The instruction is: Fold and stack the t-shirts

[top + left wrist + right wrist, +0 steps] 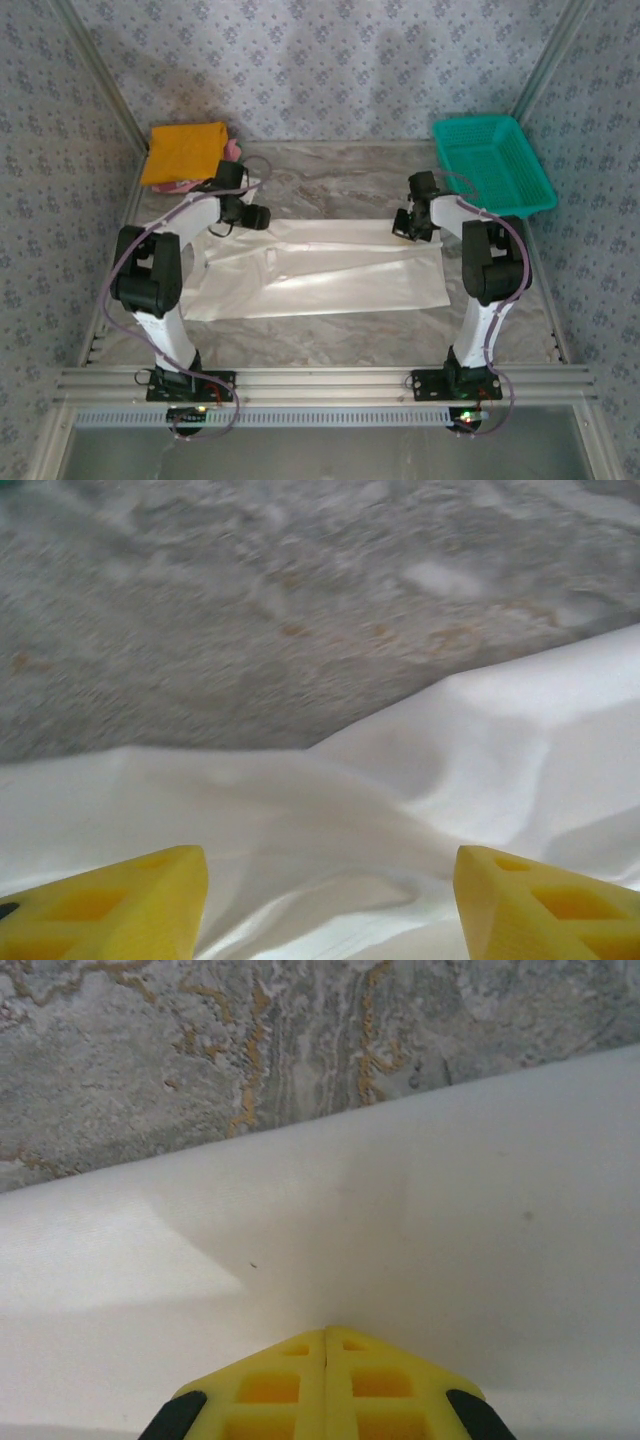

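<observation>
Across the middle of the grey marbled table top (330, 172) lies the large plain white thin-cloth t-shirt (320, 270), spread out flat and wide, with soft creases running along its length. At the far left corner of that shirt the left gripper (252, 216) hangs low over the cloth. In the left wrist view its two yellow fingers (120, 905) stand well apart, with rumpled white cloth (400, 780) showing in the gap between them and nothing clamped. At the far right corner of the shirt sits the right gripper (410, 224). In the right wrist view its yellow fingers (327, 1345) are pressed together with just a thin seam between them, low over the smooth white cloth (450, 1210) near its far edge. Whether any fabric is pinched between them cannot be told. Beyond the shirt's far left corner, close to it, rests a folded orange t-shirt (183, 152), with a bit of pink cloth (232, 150) peeking from beneath its right side. Beyond the white shirt's far right corner stands a teal plastic mesh basket (478, 121).
</observation>
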